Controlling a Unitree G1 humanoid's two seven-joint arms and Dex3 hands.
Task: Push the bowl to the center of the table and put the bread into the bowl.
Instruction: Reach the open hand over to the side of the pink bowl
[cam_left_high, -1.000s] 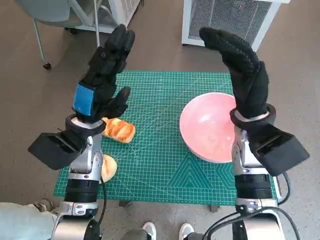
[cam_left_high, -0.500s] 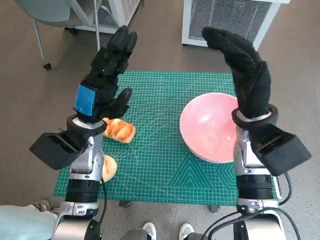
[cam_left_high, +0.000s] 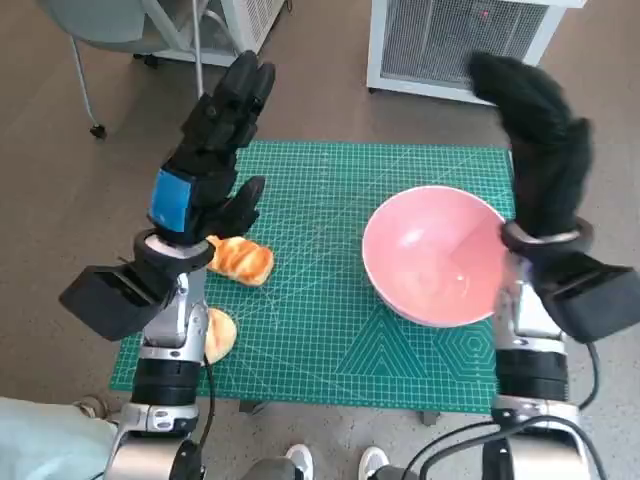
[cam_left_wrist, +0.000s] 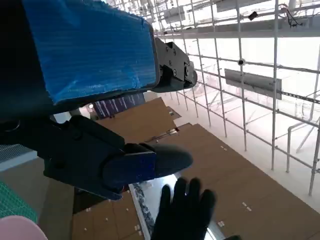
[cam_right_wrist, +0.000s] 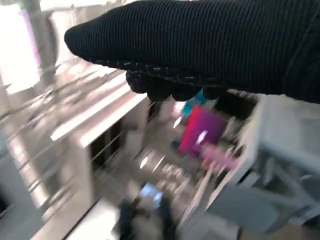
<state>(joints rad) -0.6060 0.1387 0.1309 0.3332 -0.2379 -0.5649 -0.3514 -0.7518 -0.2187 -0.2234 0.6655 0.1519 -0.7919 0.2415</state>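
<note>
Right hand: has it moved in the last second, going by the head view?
Yes. The right hand has swung toward the robot's right, from over the pink bowl's far rim to beyond the bowl's right edge. The bowl itself hardly shifted.

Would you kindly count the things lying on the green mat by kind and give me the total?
Pink bowl: 1
Bread pieces: 2, one just beside the left hand, one partly hidden behind the left forearm
Total: 3
Both hands, the right hand included, are raised above the mat and hold nothing.
</note>
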